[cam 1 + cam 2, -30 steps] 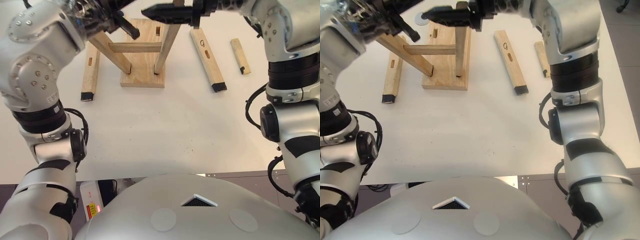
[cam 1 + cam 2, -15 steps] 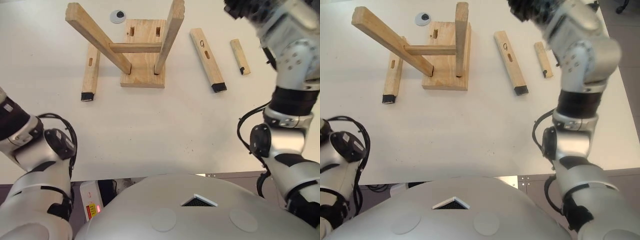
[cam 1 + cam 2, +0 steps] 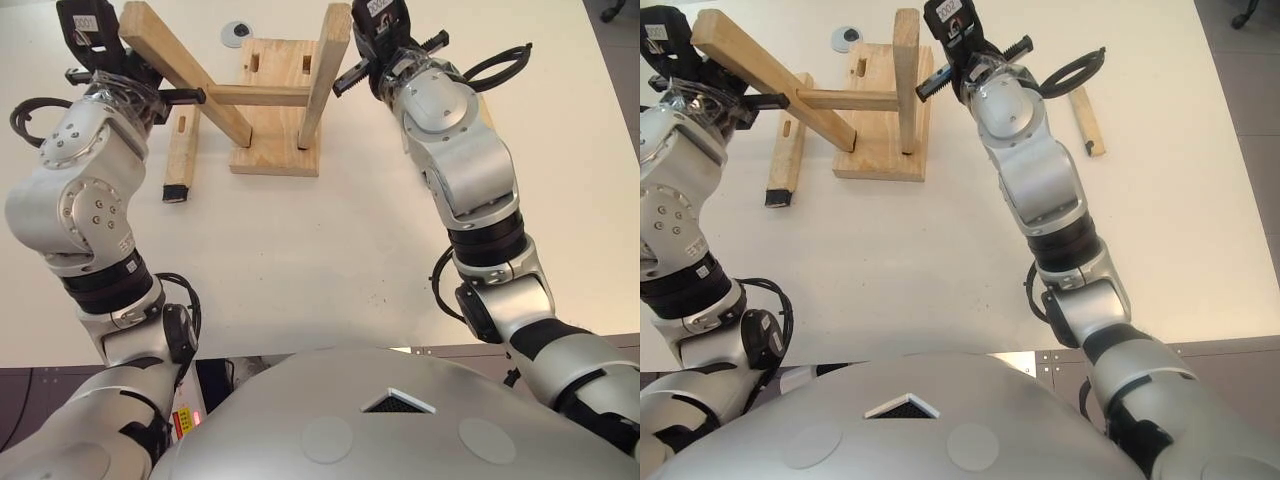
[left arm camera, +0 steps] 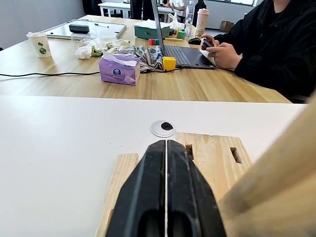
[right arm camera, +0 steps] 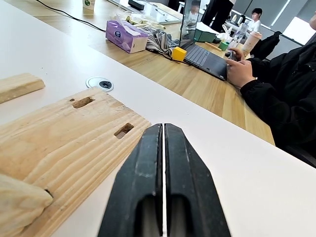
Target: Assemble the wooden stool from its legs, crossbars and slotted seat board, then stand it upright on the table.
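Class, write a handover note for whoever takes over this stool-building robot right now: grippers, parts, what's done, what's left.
Left gripper shut, empty, by the tilted leg. Right gripper shut, empty, by the upright leg.
Done: both legs stand in the seat board, joined by a crossbar.
Left: two loose legs and a short crossbar lie on the table; fit remaining parts, stand the stool upright.

Left loose leg: upper end is hidden behind the tilted leg. Seat board is partly blocked by the crossbar.
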Robot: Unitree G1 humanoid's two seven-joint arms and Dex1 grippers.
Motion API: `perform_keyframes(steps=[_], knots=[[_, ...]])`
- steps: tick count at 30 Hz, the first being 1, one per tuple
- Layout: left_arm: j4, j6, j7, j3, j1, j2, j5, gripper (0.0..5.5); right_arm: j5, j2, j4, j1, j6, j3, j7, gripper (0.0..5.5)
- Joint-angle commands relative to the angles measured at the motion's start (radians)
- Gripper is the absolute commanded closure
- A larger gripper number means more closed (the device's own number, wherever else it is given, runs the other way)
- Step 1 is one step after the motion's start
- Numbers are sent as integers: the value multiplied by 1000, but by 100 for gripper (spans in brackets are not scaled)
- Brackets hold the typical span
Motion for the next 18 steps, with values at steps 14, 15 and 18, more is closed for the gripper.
perform_keyframes(steps=[14,15,18], knots=[[748,-490,-221,-185,-333,16,230,550,36,99,-27,-68,-61,158,276,546],[741,-500,-219,-172,-325,26,233,550,38,94,-25,-69,-60,150,279,546],[690,-498,-204,-113,-271,68,235,550,34,53,-4,-87,-76,106,286,546]])
